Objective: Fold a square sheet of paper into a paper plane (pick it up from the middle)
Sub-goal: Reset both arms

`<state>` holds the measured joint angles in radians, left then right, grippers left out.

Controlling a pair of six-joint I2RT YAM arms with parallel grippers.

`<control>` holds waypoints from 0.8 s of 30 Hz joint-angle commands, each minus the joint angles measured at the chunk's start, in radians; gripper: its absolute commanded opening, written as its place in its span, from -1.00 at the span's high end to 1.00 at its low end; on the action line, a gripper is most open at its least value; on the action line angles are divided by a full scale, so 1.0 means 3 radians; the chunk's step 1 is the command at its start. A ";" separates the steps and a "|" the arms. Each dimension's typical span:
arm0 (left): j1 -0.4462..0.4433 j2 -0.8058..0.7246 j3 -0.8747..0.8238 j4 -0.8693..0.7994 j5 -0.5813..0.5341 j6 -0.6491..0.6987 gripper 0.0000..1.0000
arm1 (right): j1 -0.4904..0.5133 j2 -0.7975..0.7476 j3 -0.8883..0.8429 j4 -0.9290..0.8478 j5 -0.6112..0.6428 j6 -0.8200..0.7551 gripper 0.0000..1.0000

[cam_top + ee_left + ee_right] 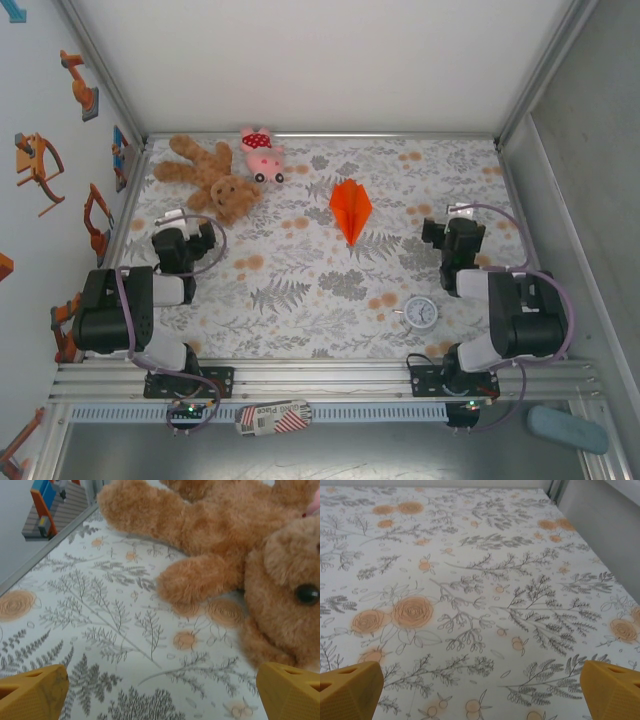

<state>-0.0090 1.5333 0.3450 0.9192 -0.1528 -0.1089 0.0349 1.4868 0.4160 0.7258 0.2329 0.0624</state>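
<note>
Paper plane (pixel 351 208): one, orange, lying flat on the floral surface (pixel 300 295) near mid-width, toward the far side, with its sharp tip pointing at the near edge. We count one brown teddy bear (pixel 215 180) and one pink plush pig (pixel 262 152) at far left, and one white clock (pixel 421 312) at near right. Left gripper (pixel 160 695): fingers wide, empty, just short of the bear. Right gripper (pixel 480 692): fingers wide, empty, over bare surface. Both are well apart from the plane.
</note>
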 commanded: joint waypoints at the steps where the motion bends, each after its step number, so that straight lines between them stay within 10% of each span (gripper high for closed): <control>1: -0.0093 0.0017 0.0167 -0.0197 -0.0096 0.0150 -0.92 | -0.0131 0.0099 -0.0095 0.0392 -0.0201 0.0059 -0.99; 24: -0.0134 0.0043 0.0188 -0.0213 -0.0169 0.0176 -0.92 | -0.0148 0.0188 -0.0134 0.0562 -0.0224 0.0065 -0.99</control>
<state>-0.0463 1.5360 0.3840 0.8566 -0.1944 -0.0727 -0.0036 1.5410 0.3740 0.8516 0.1707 0.0776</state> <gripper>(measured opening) 0.961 0.993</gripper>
